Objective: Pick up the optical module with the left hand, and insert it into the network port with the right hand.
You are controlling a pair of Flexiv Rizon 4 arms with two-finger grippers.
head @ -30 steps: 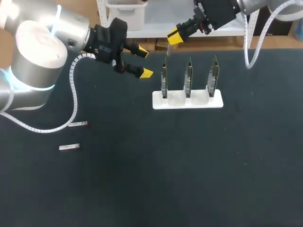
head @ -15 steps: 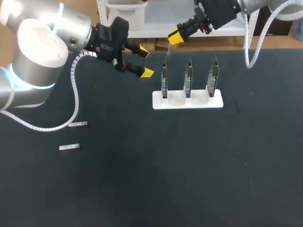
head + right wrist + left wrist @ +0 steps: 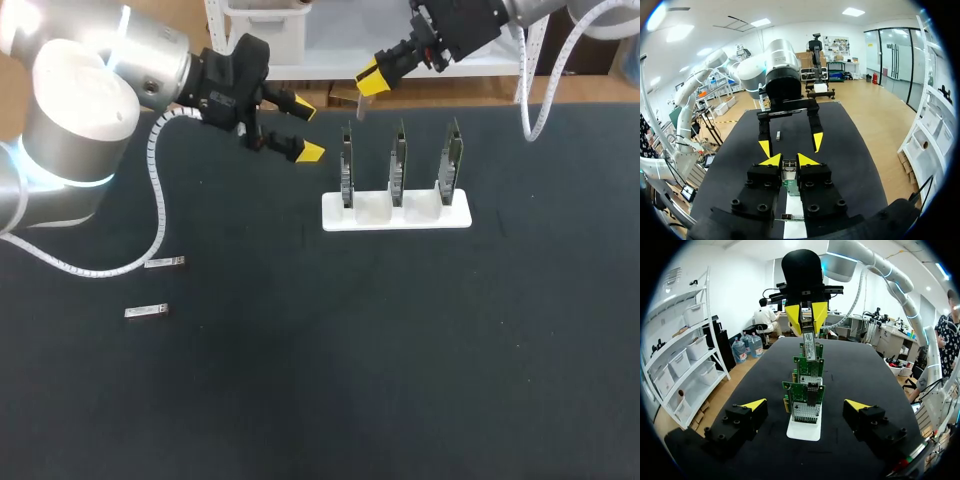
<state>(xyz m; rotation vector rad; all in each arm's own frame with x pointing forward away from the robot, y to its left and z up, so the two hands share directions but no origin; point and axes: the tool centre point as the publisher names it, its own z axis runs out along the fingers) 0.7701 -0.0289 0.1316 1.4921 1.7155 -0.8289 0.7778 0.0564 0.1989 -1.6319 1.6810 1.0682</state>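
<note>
1. Right gripper (image 3: 370, 78): positioned above the far edge of the black cloth-covered table (image 3: 400, 350). The two yellow-tipped fingers are clenched on a small silver optical module (image 3: 808, 344), one finger on each side. The module hangs downward from the fingertips.

2. Location of the module: held in the air above the white rectangular plastic rack (image 3: 372, 212), over the end of the rack nearest the left arm. The lower end of the module is near the top edge of the card at that end. Whether the two touch cannot be determined.

3. Rack contents: three slots in a row, each holding one green circuit card standing upright on its edge.
   - Card at the left-arm end (image 3: 346, 165)
   - Middle card (image 3: 399, 160)
   - Card at the right-arm end (image 3: 451, 160)

4. Left gripper (image 3: 303, 128): held in the air beside the left-arm end of the rack, pointing along the row of cards. The fingers are spread wide and grasp nothing. In the left wrist view, the nearest card stands ahead of the gripper, centred between the fingers and clear of both.

5. Other items: two further silver modules lie flat on the table, well apart from the rack, on the left arm's side. One (image 3: 165, 262) lies farther from the front edge than the other (image 3: 146, 312).
</note>
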